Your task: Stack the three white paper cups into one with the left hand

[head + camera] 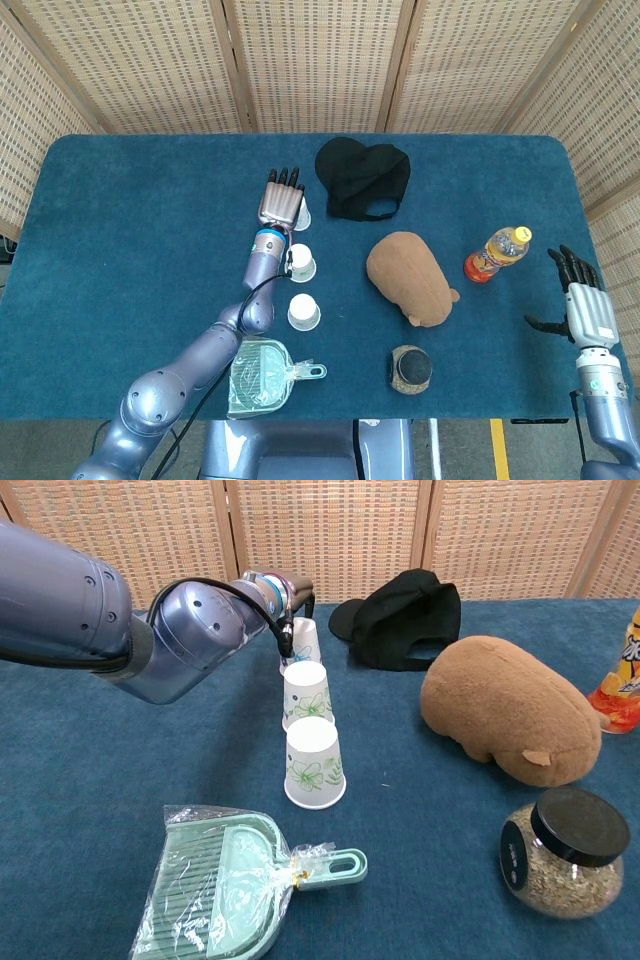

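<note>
Blue worktop (pixel 130 200) seen from the head and chest cameras, with a woven screen behind. Three white paper cups stand upside down in a line running away from the robot: the near cup (pixel 304 312) (pixel 315 763), the middle cup (pixel 301 263) (pixel 307 693) and the far cup (pixel 303 211) (pixel 305 641), each separate from the next and none nested. The left hand (pixel 281 200) lies at the far cup, its back toward the head camera and its dark fingertips (pixel 285 176) pointing to the far edge of the worktop; it covers most of that cup from above, and in the chest view the forearm hides the contact, so whether the fingers are closed on the cup or merely beside it cannot be told. The right hand (pixel 582 302) is held above the right edge of the worktop, well apart from the cups, fingers spread and holding nothing. Other items: a black cap (pixel 362 178) (pixel 405 616) beyond the cups to the right, a brown plush toy (pixel 408 276) (pixel 510 708), an orange drink bottle (pixel 496 254) with a yellow lid, a jar with a black lid (pixel 410 368) (pixel 564 851), and a pale green dustpan in clear wrap (pixel 262 376) (pixel 230 886) nearest the robot, just in front of the near cup.
</note>
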